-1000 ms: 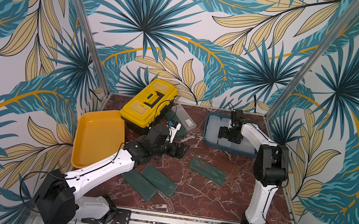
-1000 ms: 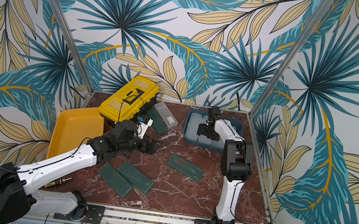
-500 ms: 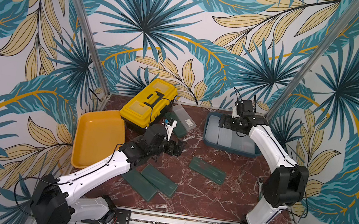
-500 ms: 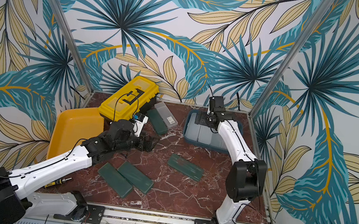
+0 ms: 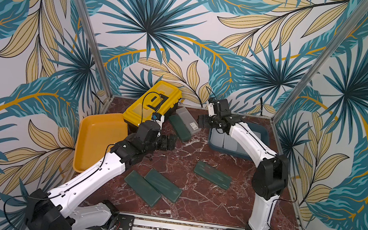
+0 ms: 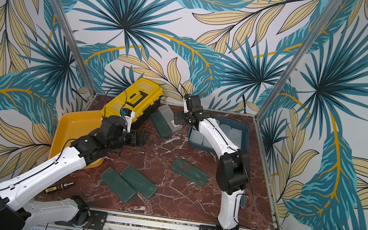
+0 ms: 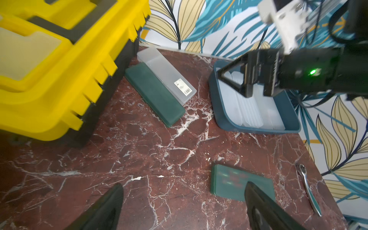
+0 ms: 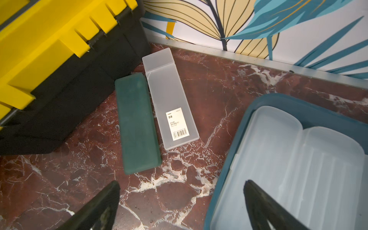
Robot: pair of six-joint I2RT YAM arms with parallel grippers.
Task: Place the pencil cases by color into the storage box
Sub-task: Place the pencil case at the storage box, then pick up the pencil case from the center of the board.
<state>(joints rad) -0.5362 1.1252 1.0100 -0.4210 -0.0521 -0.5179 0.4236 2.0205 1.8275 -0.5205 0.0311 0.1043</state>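
Observation:
The blue storage box [image 5: 263,134] at the back right holds frosted white pencil cases [image 8: 298,159]. Beside the toolbox, one frosted case [image 5: 188,121] and one dark green case [image 5: 180,128] lie side by side on the table. Another green case [image 5: 213,174] lies mid-table, and two more [image 5: 142,188] [image 5: 162,185] sit near the front. My right gripper [image 5: 202,122] hovers open and empty above the box's left rim [image 8: 235,135]. My left gripper [image 5: 169,141] is open and empty in front of the toolbox, over bare table [image 7: 179,151].
A yellow-and-black toolbox [image 5: 152,106] stands at the back left, with a yellow tray [image 5: 98,142] beside it. A small screwdriver [image 6: 59,187] lies under my left arm. A metal tool [image 7: 307,189] lies near the right wall.
My right gripper has risen out of the storage box and moved left past its rim, its jaws opening wider. My left gripper has drifted slightly back toward the toolbox.

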